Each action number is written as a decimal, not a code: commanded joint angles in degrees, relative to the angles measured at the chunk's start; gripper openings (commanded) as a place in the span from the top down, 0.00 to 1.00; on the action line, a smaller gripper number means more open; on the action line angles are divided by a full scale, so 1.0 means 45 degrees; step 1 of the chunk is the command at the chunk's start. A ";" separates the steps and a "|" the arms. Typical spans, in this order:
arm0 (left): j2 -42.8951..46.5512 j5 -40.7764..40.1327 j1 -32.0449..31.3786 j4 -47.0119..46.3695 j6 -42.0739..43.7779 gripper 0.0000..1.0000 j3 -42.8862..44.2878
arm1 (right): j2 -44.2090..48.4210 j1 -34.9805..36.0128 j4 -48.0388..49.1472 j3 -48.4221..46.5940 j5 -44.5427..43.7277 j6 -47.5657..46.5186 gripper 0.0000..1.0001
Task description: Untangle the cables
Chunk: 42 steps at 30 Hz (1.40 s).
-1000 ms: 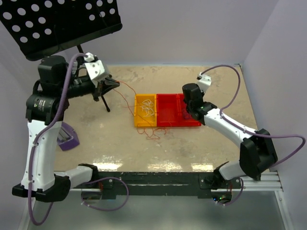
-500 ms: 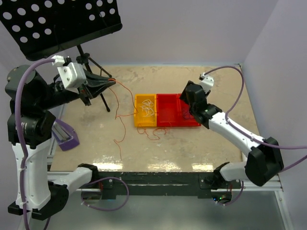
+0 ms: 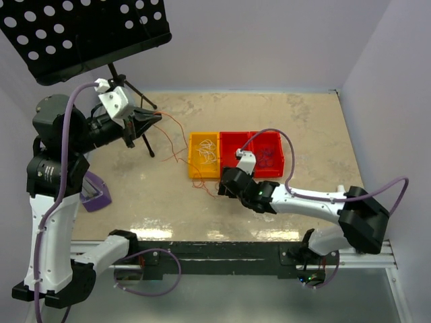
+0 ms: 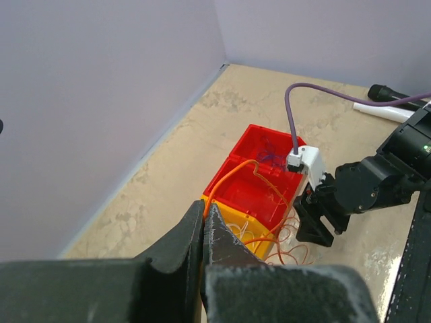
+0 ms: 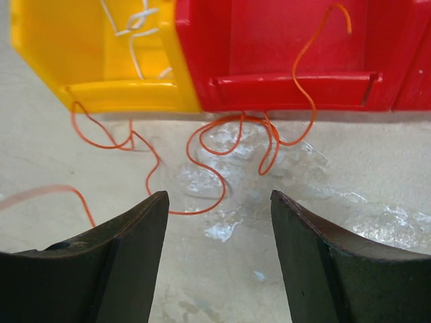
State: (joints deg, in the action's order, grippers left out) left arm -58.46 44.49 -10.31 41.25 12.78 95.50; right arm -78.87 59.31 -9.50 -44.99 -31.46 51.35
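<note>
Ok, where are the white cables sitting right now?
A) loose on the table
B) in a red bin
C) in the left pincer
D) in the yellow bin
D: the right wrist view shows the white cables lying inside the yellow bin, while the left pincer is shut on a red-orange cable.

purple cables point(image 4: 271, 142) indistinct, music stand point(image 3: 81, 33) cropped

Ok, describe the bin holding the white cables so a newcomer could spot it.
A row of three bins sits on the tan table. In the top view, take the left end bin. It alone is yellow, beside two red bins.
</note>
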 commanded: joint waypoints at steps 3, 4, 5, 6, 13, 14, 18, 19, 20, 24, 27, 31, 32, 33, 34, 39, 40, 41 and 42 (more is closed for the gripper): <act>0.0295 -0.0356 -0.0034 0.0616 0.0637 1.00 0.0417 | -0.0500 -0.0016 -0.0623 -0.0333 -0.0742 0.1498 0.33; 0.0276 -0.0336 -0.0034 0.0695 0.0676 1.00 0.0437 | -0.0617 -0.0016 -0.0701 -0.0372 -0.0743 0.1576 0.33; 0.0275 -0.0317 -0.0034 0.0754 0.0715 1.00 0.0456 | -0.0772 -0.0016 -0.0741 -0.0392 -0.0685 0.1557 0.33; 0.0314 -0.0336 -0.0034 0.0773 0.0735 1.00 0.0418 | -0.1025 -0.0035 -0.0722 -0.0392 -0.0742 0.1557 0.34; 0.0354 -0.0355 -0.0034 0.0871 0.0833 1.00 0.0339 | -0.2472 -0.0035 0.0059 -0.0451 -0.1813 0.2044 0.41; 0.0354 -0.0375 -0.0034 0.0910 0.0852 1.00 0.0359 | -0.2589 -0.0055 0.0195 -0.0490 -0.2010 0.2123 0.42; 0.0431 -0.0511 -0.0034 0.1028 0.0989 1.00 0.0301 | -0.2961 -0.0074 0.0917 -0.0568 -0.2480 0.2143 0.51; 0.0451 -0.0550 -0.0034 0.1047 0.1008 1.00 0.0262 | -0.3039 -0.0036 0.1132 -0.0587 -0.2539 0.2143 0.55; 0.0471 -0.0589 -0.0034 0.1047 0.1028 1.00 0.0223 | -0.3117 -0.0074 0.1308 -0.0568 -0.2675 0.2182 0.58; 0.0607 -0.0648 -0.0034 0.1086 0.1067 1.00 0.0027 | -0.3254 -0.0074 0.1953 -0.0392 -0.2890 0.2143 0.74; 0.0608 -0.0785 -0.0034 0.1145 0.1126 1.00 -0.0109 | -0.3177 -0.0035 0.2013 -0.0217 -0.3144 0.2182 0.93; 0.0646 -0.0902 -0.0034 0.1145 0.1243 1.00 -0.0246 | -0.1737 0.0256 0.1390 -0.0158 -0.3437 0.2046 1.00; 0.0647 -0.0902 -0.0034 0.1145 0.1243 1.00 -0.0305 | -0.1228 0.0451 0.1098 -0.0235 -0.3612 0.1968 1.00; 0.0666 -0.0883 -0.0034 0.1145 0.1243 1.00 -0.0344 | -0.0566 0.0666 0.0766 -0.0333 -0.3846 0.1870 1.00; 0.0666 -0.0844 -0.0034 0.1145 0.1243 1.00 -0.0402 | -0.0037 0.0784 0.0357 -0.0624 -0.3983 0.1734 1.00; 0.0608 -0.0766 -0.0034 0.1086 0.1262 1.00 -0.0637 | 0.2387 0.0902 -0.0759 -0.2186 -0.4628 0.0233 1.00; 0.0607 -0.0766 -0.0034 0.1105 0.1243 1.00 -0.0656 | 0.2661 0.0864 -0.0838 -0.2595 -0.4707 -0.0138 1.00; 0.0588 -0.0766 -0.0034 0.1106 0.1243 1.00 -0.0637 | 0.2799 0.0863 -0.0916 -0.2947 -0.4959 -0.0568 1.00; 0.0588 -0.0746 -0.0034 0.1125 0.1262 1.00 -0.0637 | 0.2897 0.0863 -0.1033 -0.3415 -0.5155 -0.0862 1.00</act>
State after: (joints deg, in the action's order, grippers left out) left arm -55.77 41.23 -10.31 46.48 17.82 92.84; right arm -68.31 63.42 -11.11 -54.26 -48.62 54.00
